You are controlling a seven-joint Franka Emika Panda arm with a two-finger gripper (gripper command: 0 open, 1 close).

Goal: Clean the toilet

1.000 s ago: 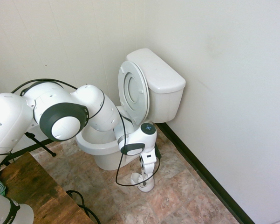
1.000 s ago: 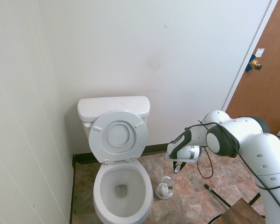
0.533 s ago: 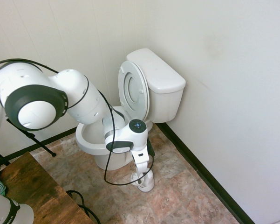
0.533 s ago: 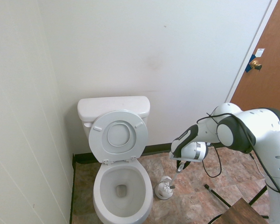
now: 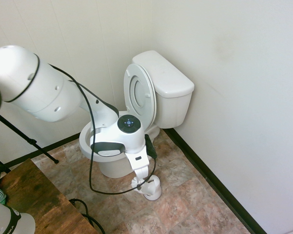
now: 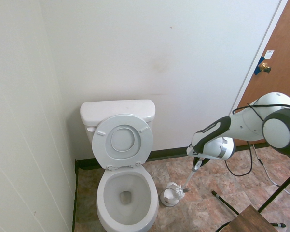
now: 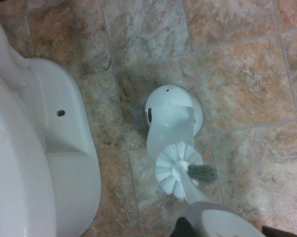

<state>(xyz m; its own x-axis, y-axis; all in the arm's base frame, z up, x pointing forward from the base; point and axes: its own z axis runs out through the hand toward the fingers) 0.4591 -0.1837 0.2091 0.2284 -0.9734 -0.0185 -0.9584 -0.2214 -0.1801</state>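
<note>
Gripper (image 6: 199,164) clamped on white plastic toilet brush (image 7: 178,170), bristles clear above round white holder (image 7: 174,114) | glossy white porcelain toilet (image 6: 126,193) lid raised, bowl open for scrubbing

Wrist view: toilet (image 7: 49,163) base fills one side, glossy white, with a small dark bolt hole (image 7: 61,113) on its foot. Beside it, apart from the porcelain, a round white brush holder (image 7: 174,111) sits on the mottled brown tile floor (image 7: 247,74). A white toilet brush (image 7: 178,168), round bristle head, is just over the holder's edge, out of the cup; its handle (image 7: 215,217) runs to the frame edge. Grey bristle tuft next to the white bristles.
</note>
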